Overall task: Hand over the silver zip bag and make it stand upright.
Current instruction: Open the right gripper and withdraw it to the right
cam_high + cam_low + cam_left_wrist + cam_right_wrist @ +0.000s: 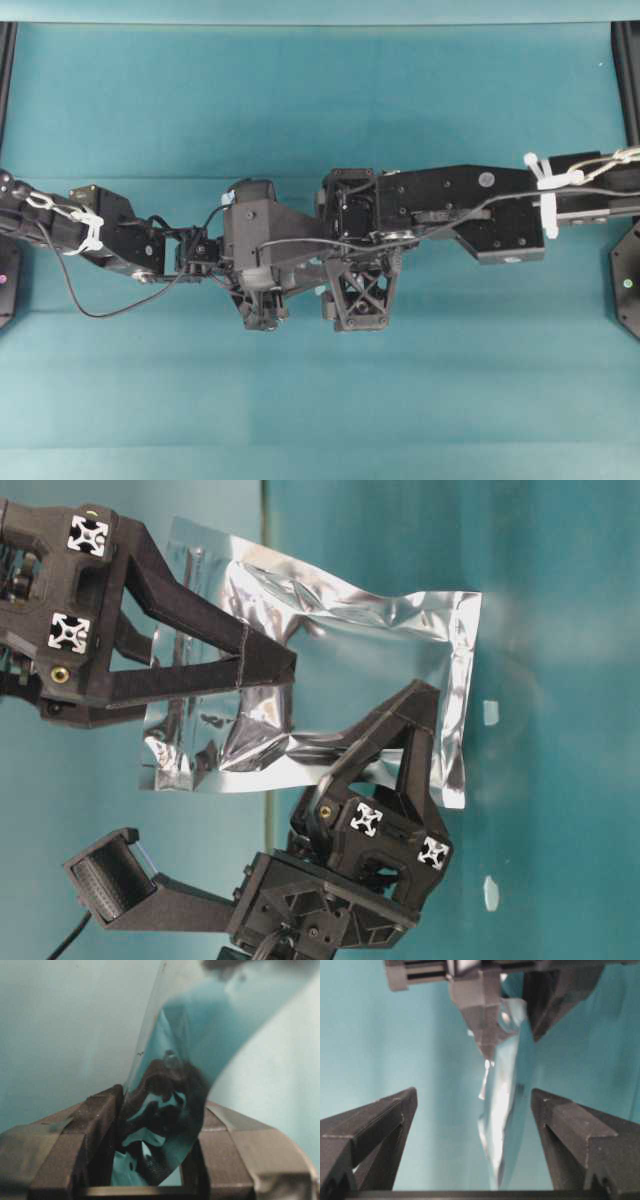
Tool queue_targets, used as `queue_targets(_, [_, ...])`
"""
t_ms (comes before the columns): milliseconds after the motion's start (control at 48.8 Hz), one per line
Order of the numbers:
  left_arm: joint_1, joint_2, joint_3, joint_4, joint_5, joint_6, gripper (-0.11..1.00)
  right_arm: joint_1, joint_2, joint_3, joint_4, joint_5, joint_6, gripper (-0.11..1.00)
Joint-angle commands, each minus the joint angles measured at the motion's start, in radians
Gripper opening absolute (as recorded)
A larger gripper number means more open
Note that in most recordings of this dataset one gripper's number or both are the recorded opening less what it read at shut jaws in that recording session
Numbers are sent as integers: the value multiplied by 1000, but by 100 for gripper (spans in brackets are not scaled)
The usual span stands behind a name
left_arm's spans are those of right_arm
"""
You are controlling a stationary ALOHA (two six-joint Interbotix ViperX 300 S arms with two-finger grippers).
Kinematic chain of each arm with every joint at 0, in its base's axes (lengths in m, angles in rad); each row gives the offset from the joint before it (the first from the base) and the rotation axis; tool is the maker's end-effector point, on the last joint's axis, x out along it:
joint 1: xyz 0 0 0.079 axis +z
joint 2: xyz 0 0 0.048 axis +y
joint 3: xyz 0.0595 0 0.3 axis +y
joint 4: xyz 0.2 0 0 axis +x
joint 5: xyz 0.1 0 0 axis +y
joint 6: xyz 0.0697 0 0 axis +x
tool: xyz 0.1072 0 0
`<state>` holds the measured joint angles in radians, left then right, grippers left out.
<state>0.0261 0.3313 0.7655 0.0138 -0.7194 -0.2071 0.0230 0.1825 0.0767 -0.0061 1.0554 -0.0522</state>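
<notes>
Above the teal table (320,100), mid-workspace, between the two arms:

Item: silver zip bag (350,610). Crinkled foil pouch, held in the air edge-on to both wrist cameras, apparently clear of the table surface. Not standing on anything. Location of the zip band not determinable.

Holder: left gripper (162,1102). Clamped on one end of the bag, foil pinched between both fingers (95,1115) and curving away beyond them.

Opposite: right gripper (474,1095). Jaws spread fully, one finger on each side of the bag's thin edge, gaps visible on both sides, nothing gripped.

Progress, as judged:
- Handover: judged done or all but done, with the bag carried by one gripper only and the other standing open around it. Direction of the pass not determinable from these views.
- Withdrawal of the open right gripper from around the bag: not yet done.
- Standing upright: not yet begun; no edge of the bag resting on the table.

Remaining, as judged: lowering the bag to the table on its bottom edge, letting go without tipping, leaving it freestanding.

Risk noted: thin, limp foil, likely to fold or topple once let go.
</notes>
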Motion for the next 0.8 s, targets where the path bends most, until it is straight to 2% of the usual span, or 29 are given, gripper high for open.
queue_targets(0, [-9,-6,3,3,-3,-2,36,-2,-35,-8,-8,-2,11,91])
queue_targets(143, [-9,-8,8,3,-3,-2,35,-2,-77,-6,-8,3,18,91])
queue_targets(369, [-9,-9,12,3,-3,0,34,-11,-210,41,-29,-18,98,91])
queue_targets(615, [-9,-9,11,3,-3,0,34,-8,-370,216,-29,-92,170,91])
queue_targets(779, [-9,-9,9,5,-3,0,34,0,-477,339,-29,-224,239,91])
